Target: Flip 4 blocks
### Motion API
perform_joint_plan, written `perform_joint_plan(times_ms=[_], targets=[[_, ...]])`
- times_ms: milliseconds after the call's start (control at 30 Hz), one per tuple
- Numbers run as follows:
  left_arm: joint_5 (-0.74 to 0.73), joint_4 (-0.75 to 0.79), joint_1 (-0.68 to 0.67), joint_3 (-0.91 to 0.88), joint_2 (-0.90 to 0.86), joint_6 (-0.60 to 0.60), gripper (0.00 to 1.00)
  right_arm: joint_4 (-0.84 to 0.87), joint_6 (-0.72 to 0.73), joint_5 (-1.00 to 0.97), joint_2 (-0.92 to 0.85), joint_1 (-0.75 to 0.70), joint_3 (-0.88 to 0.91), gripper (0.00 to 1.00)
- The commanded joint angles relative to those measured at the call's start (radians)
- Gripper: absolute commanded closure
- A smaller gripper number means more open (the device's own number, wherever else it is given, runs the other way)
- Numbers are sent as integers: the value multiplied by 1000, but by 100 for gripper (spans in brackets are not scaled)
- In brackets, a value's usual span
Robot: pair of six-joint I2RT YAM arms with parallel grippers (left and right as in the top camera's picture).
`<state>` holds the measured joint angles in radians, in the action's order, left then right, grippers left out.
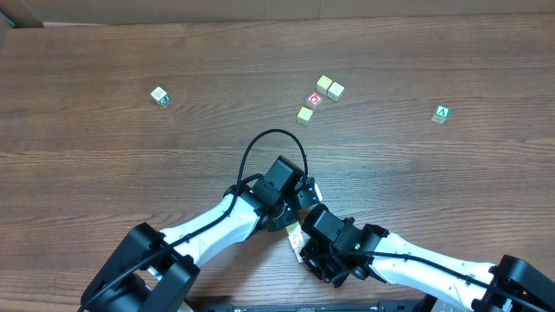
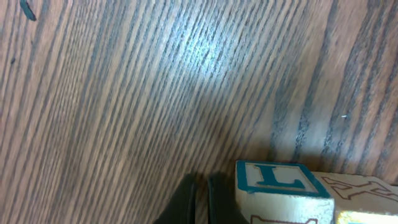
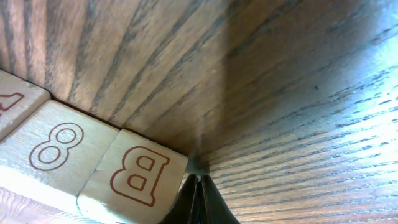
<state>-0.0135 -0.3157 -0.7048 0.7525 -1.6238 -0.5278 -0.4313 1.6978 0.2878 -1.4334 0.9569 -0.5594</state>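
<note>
A row of pale wooden blocks lies between my two grippers, mostly hidden under the arms in the overhead view, where only a pale bit (image 1: pixel 295 234) shows. In the left wrist view a block with a blue L (image 2: pixel 273 179) sits beside a block with a red-brown outline (image 2: pixel 364 186). The right wrist view shows a B block (image 3: pixel 140 175), an 8 block (image 3: pixel 56 146) and part of a third block (image 3: pixel 15 102). My left gripper (image 2: pixel 200 190) is shut and empty, its fingers right beside the L block. My right gripper (image 3: pixel 200 190) is shut and empty, against the B block's corner.
Further back on the wooden table (image 1: pixel 104 173) are a white-green cube (image 1: pixel 159 95), a red-circle cube (image 1: pixel 314 100) with yellow cubes (image 1: pixel 324 84) (image 1: pixel 304 113) and a cream cube (image 1: pixel 336 90) around it, and a green A cube (image 1: pixel 441 113).
</note>
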Motion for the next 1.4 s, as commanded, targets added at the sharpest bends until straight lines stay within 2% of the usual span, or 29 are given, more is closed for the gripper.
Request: perform_joint_plan(times_ms=[0,500,1367], targets=[[-102,0,-20,-23,-24,-19,96,42,2,-63,2,-8,-18,96],[-102,14,-20,-23,-24,-19,96,64,5,-55,-60,-6,-18,96],[-81,15,-20,-23,-24,-55,96,79,9,-59,-63,3,-18,96]])
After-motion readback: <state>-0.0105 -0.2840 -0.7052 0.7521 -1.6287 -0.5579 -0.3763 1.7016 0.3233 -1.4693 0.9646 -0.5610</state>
